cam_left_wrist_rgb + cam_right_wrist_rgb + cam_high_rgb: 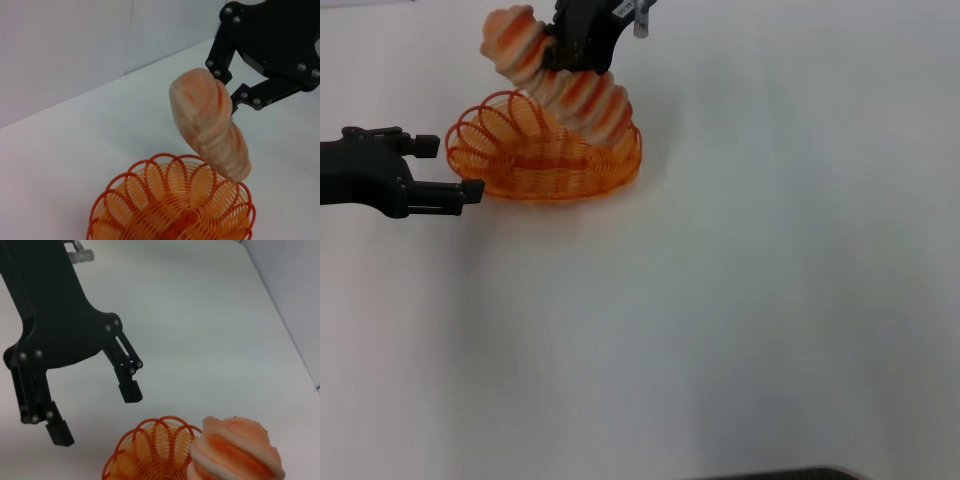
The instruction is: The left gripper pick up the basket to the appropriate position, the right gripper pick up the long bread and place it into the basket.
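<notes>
The orange wire basket (535, 160) stands on the white table at the back left. My right gripper (574, 58) hangs over it, shut on the long bread (582, 100), which slants down with its lower end over the basket's right side. The left gripper (448, 170) sits just left of the basket, open, its fingertips close to the rim and holding nothing. In the left wrist view the bread (210, 125) hangs from the right gripper (227, 90) above the basket (172, 205). The right wrist view shows the open left gripper (95, 410), the basket (150, 452) and the bread (235, 452).
The white table (750, 280) stretches bare to the right and front of the basket. A dark edge (780, 474) shows at the table's near side. A pale wall (75, 45) rises behind the table in the left wrist view.
</notes>
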Robot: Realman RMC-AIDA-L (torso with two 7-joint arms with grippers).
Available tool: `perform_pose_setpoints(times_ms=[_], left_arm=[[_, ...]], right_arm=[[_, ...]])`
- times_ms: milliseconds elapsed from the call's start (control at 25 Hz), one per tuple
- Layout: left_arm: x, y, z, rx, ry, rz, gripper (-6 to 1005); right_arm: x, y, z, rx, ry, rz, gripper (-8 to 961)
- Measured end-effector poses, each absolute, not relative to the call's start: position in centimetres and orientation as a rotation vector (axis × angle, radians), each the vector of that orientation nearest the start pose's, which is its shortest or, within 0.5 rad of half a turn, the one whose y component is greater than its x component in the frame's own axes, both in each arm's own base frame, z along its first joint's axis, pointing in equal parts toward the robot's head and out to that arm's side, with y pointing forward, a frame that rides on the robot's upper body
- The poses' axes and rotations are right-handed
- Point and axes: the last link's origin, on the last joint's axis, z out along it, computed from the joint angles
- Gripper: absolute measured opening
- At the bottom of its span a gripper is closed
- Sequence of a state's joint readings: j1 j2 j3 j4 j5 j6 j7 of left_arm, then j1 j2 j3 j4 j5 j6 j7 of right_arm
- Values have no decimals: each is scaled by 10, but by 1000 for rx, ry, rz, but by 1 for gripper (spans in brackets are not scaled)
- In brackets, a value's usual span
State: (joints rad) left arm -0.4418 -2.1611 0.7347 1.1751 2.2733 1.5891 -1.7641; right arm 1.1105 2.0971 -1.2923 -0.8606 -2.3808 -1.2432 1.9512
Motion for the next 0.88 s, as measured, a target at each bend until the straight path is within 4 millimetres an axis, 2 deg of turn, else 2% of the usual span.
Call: perform_pose_setpoints(times_ms=[440, 880], left_arm=[[-258, 329, 41, -2656, -751, -264, 889], [-258, 330, 42, -2647, -750, -263, 889]], right_arm=[[48, 428, -57, -2881, -60, -220, 170], [47, 429, -57, -2878, -33, -182, 346]])
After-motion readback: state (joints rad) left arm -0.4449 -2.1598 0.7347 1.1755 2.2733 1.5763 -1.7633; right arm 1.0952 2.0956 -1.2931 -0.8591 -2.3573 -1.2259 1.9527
